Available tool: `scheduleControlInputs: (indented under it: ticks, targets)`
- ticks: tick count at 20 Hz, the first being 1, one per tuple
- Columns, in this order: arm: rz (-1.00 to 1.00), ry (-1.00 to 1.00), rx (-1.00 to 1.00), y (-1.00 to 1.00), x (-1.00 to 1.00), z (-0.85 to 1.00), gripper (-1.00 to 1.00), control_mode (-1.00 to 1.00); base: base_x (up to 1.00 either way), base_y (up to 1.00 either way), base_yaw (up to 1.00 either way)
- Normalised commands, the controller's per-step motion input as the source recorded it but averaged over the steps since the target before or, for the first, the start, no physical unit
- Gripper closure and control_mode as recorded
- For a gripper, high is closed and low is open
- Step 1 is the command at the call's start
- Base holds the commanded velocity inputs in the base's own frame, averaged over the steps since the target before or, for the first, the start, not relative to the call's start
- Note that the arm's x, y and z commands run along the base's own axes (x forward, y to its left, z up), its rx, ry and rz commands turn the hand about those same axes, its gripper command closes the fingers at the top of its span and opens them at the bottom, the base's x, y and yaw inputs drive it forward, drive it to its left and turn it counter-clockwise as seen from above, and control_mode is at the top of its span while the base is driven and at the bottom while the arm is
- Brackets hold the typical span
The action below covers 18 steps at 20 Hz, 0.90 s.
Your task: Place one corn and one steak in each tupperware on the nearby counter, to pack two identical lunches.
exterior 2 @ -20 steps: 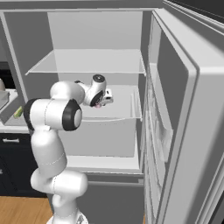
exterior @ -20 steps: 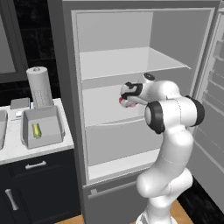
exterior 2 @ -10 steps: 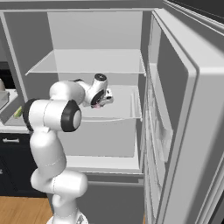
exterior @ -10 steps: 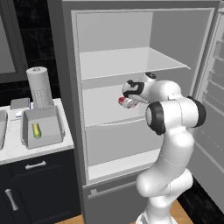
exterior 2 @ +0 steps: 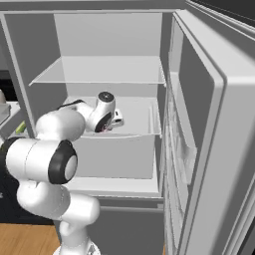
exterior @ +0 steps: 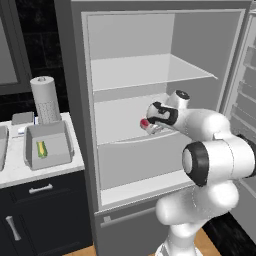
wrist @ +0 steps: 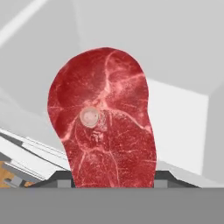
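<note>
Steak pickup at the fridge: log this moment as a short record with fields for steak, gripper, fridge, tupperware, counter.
steak: red marbled slab, between the gripper's finger tips, over the middle fridge shelf
gripper: inside the fridge, shut on the steak
fridge: door open, upper shelf bare
tupperware: light-grey tub on the counter, one corn inside, no steak yet
counter: white marbled top, left of the fridge

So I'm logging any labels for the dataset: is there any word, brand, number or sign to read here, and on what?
None can be read.
Fridge: plain walls and shelves.
Steak: no label.
Tupperware and paper towel roll: no print.
Counter: a small flat item by the roll, too blurred to read.
</note>
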Motion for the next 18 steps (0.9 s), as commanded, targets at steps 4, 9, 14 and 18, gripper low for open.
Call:
scheduleControlInputs:
  ticks: [4,9,14,18]
  targets:
    - [0.00,-0.15,-0.04,0.00,-1.00,0.36,1.00,-1.00,0.00,0.00,0.00]
    - [0.00,-0.18,-0.07,0.00,-1.00,0.76,1.00,-1.00,0.00,0.00,0.00]
    - [0.00,-0.09,-0.08,0.04,-1.00,0.67,1.00,-1.00,0.00,0.00,0.00]
    - [0.00,-0.05,-0.03,0.00,-1.00,0.31,1.00,-1.00,0.00,0.00,0.00]
